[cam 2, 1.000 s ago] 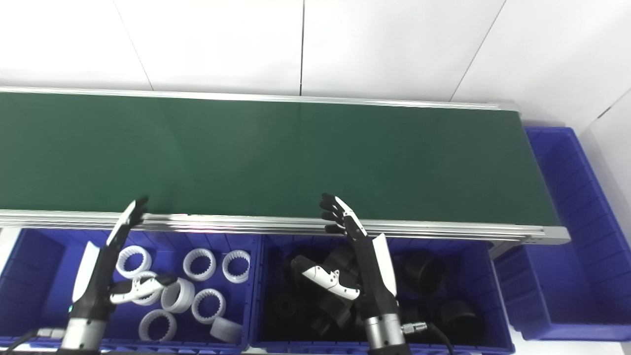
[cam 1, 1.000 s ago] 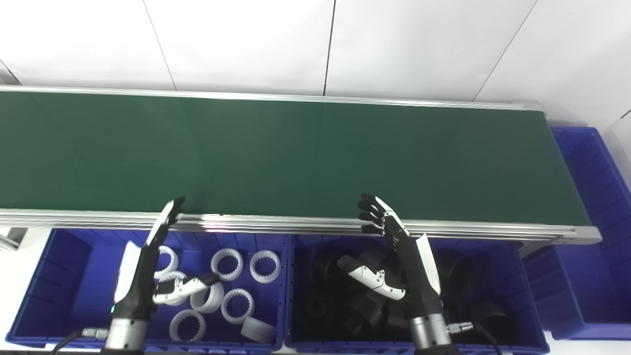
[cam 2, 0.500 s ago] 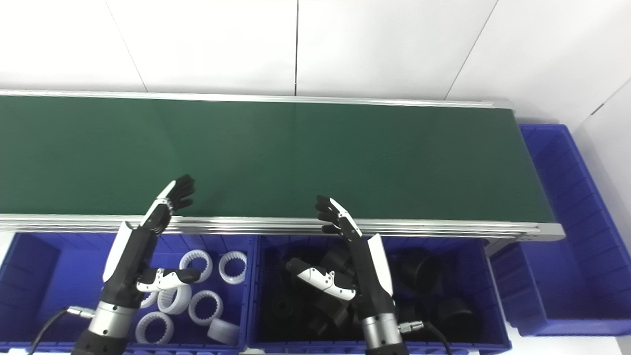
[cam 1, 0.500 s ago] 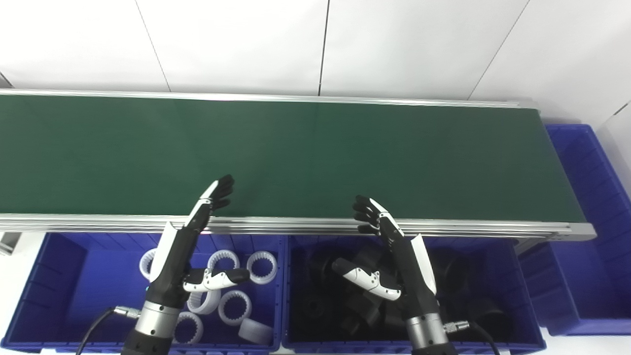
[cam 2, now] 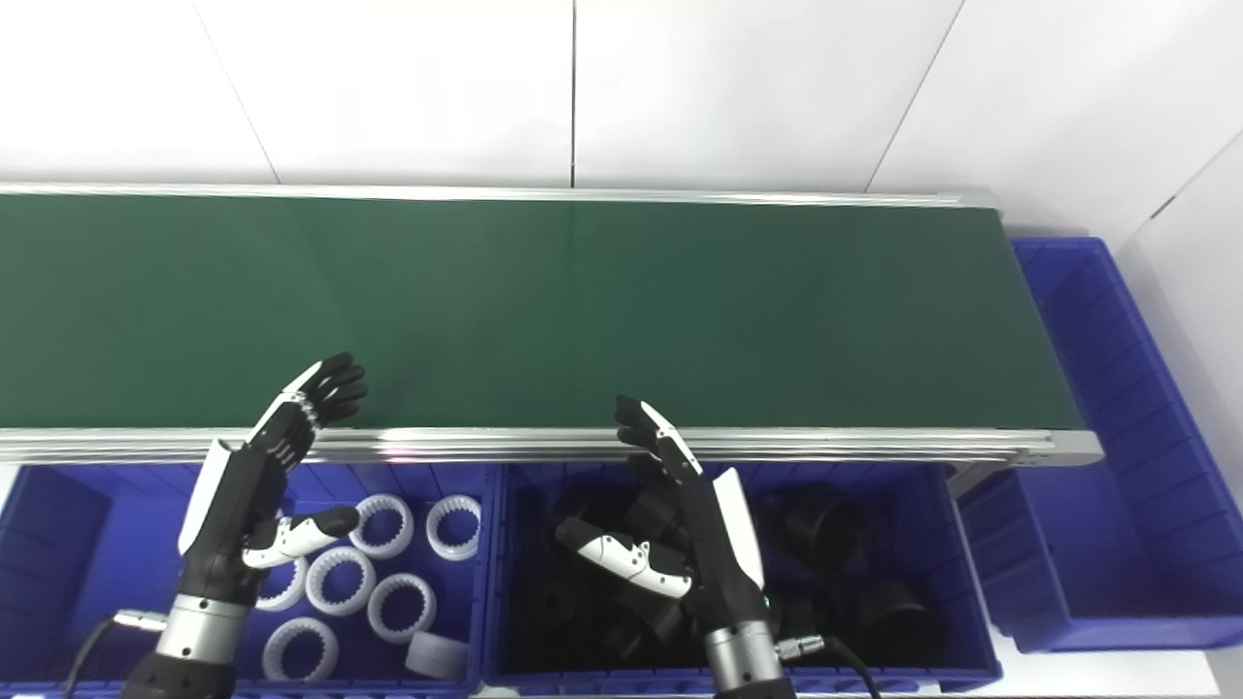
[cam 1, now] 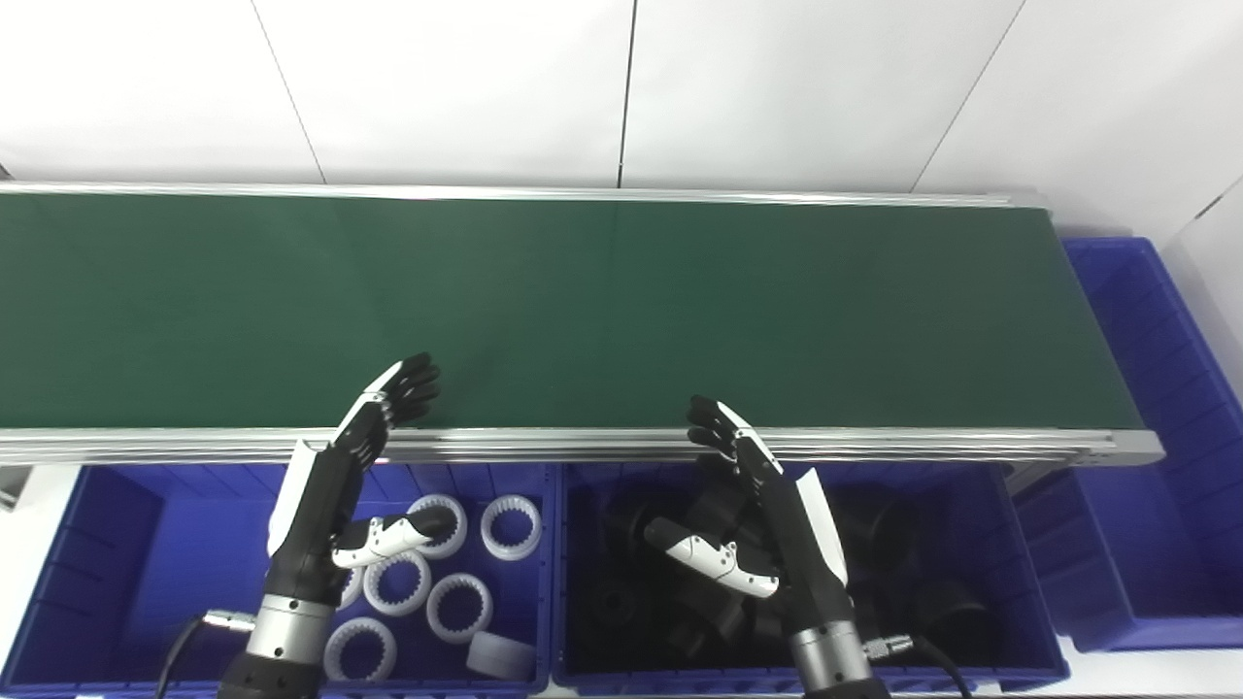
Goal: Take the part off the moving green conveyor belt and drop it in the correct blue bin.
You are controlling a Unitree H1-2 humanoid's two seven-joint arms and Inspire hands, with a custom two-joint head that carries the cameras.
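Left eye view: both hands raised and spread at the near edge of a bare green belt.

The left hand [cam 1: 335, 485] stands in the lower left of the frame above the bin [cam 1: 117, 544] of white toothed rings [cam 1: 509, 515], its fingertips [cam 1: 413, 377] reaching over the silver rail [cam 1: 583, 445] onto the belt [cam 1: 583, 301], thumb stuck out to the side, gripping nothing. The right hand [cam 1: 767, 524] is lower centre, over the bin [cam 1: 1010, 621] of black parts [cam 1: 621, 607], fingers apart and just reaching the rail, thumb out to the left, also holding nothing. From here I can see no part lying on the belt, which runs across the middle of the frame. A third blue bin [cam 1: 1165, 437] sits at the belt's right end, at the right edge of the frame.
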